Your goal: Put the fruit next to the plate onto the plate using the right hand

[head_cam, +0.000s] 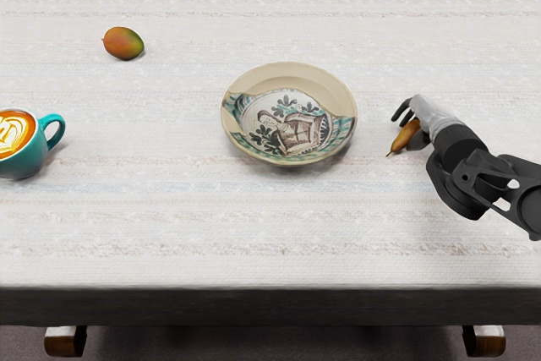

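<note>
Lying just right of the one patterned plate (241, 90), one slim, pointed orange-brown fruit (406, 135) is clasped by the right robot hand's (421, 117) curled fingers; one mango (123, 43) upper left, one teal cup (24, 143) at left.

plate (287, 71) 1 | mango (123, 43) 1 | brown fruit (407, 135) 1 | cup (21, 156) 1

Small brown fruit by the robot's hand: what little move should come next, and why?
Probably securing the grasp, then a short lift. The right hand is right at the small fruit, which sits just right of the plate, not on it. I cannot tell whether it is gripped yet. Only once it is raised off the table could it travel left over the plate's rim.
</note>
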